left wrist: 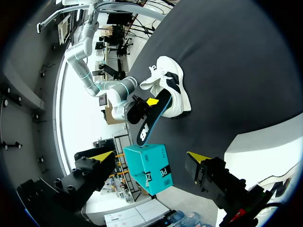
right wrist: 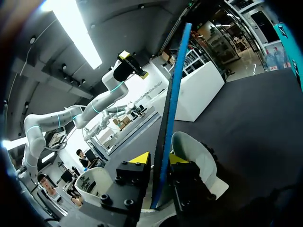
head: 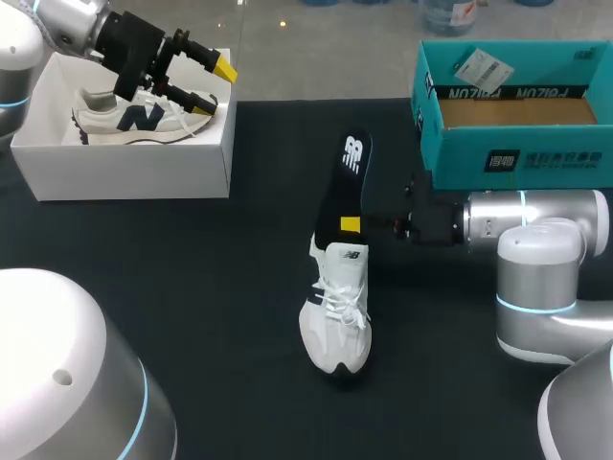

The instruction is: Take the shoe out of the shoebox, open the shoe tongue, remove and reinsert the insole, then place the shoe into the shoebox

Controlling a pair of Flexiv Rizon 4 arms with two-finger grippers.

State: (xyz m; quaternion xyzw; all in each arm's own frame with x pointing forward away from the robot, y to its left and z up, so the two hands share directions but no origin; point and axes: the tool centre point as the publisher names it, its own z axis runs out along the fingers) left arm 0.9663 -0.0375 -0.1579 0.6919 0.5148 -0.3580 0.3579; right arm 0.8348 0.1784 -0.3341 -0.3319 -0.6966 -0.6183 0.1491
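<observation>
An open white cardboard shoebox (head: 124,172) stands at the far left of the black cloth-covered surface (head: 192,268). In it lies one white sneaker with a navy logo (head: 129,120), its toe toward the middle of the surface. The left tool (head: 216,86) hangs just above the right end of this box, over the sneaker's toe. Its two yellow-tipped fingers are spread apart and hold nothing.

Near the middle, a second white lace-up sneaker (head: 337,321) stands on its sole on the cloth, well apart from both boxes, with its toe toward the robot. A long black foam insole with a blue edge (head: 353,172) comes out of its heel opening and slants away toward the far side. The right tool (head: 352,226) comes in from the right and is nearly closed around the insole just beyond the shoe's collar. The right wrist view shows one yellow tip on each side of the insole.

At the far right sits an open teal cardboard box (head: 517,144) with a brown floor, and a small white paper tag (head: 479,67) lies in its far left corner.

In all there are two boxes, two sneakers, one insole and two tools.
</observation>
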